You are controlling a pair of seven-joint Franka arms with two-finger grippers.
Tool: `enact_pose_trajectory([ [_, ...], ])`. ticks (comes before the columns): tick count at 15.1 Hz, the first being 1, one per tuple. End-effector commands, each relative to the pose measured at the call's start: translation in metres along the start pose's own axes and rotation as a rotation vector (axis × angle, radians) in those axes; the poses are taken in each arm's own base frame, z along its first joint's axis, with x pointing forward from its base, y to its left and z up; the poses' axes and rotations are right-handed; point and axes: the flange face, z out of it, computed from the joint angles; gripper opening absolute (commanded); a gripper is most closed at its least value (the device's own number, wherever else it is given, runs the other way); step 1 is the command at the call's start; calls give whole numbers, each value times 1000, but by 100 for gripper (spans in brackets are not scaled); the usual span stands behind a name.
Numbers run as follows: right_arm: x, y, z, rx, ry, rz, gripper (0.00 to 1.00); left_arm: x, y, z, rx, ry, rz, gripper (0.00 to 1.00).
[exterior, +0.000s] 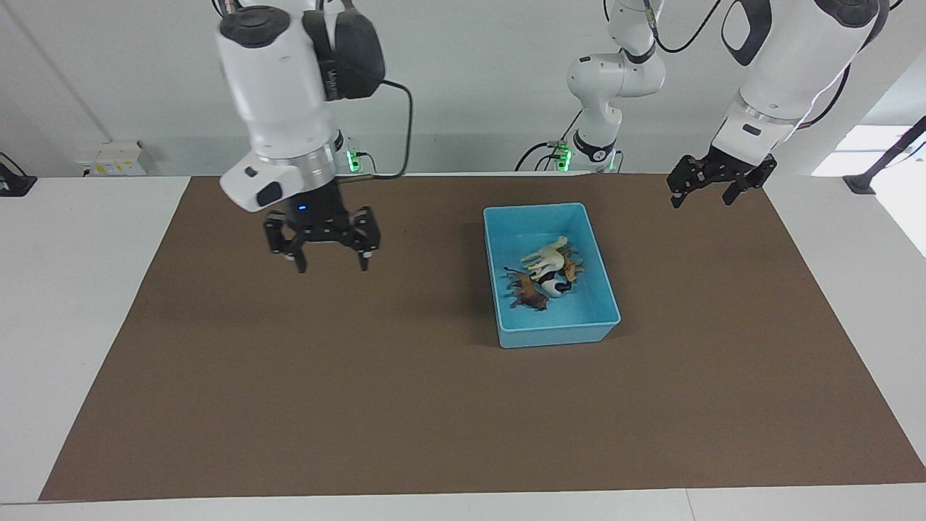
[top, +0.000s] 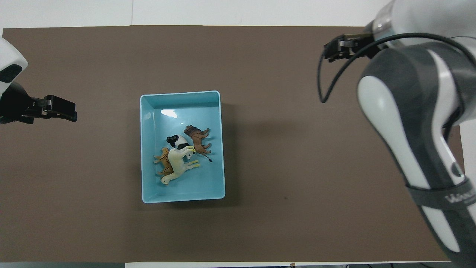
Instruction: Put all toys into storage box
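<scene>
Well, all four toys lay in the storage box; the left end effector and right end effector hung open, empty, over the brown mat.

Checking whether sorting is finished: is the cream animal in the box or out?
In. The cream animal lies inside the blue box, on the other toys.

The right arm has a dark grey band near the bottom of the overhead view. White letters are printed on that band, but they are cut off at the edge and too small to read. The same arm in the facing view shows small letters on its dark part, also too small to read.
</scene>
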Motion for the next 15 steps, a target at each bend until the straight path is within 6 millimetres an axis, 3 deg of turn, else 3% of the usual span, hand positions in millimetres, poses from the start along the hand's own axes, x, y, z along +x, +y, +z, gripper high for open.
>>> enact_pose_trajectory([
  [1,-18,87,-9,-3,-37,10,100,-8,0,-2,-11,-2,9,100],
  [3,-36,138,-20,-8,-118,46,100,-9,-2,0,-14,2,0,100],
  [5,-53,176,-31,-15,-173,80,100,-9,0,-2,-51,7,-4,100],
  [7,-73,200,-41,-10,-230,116,100,-7,0,-2,-54,18,-5,100],
  [10,-100,208,-31,-55,-229,149,100,-7,2,-2,-54,25,1,100],
  [12,-112,189,-26,-87,-217,153,100,-9,7,-3,-53,16,7,100],
  [15,-109,155,-42,-151,-184,112,100,-9,2,-2,-53,13,-3,100],
])
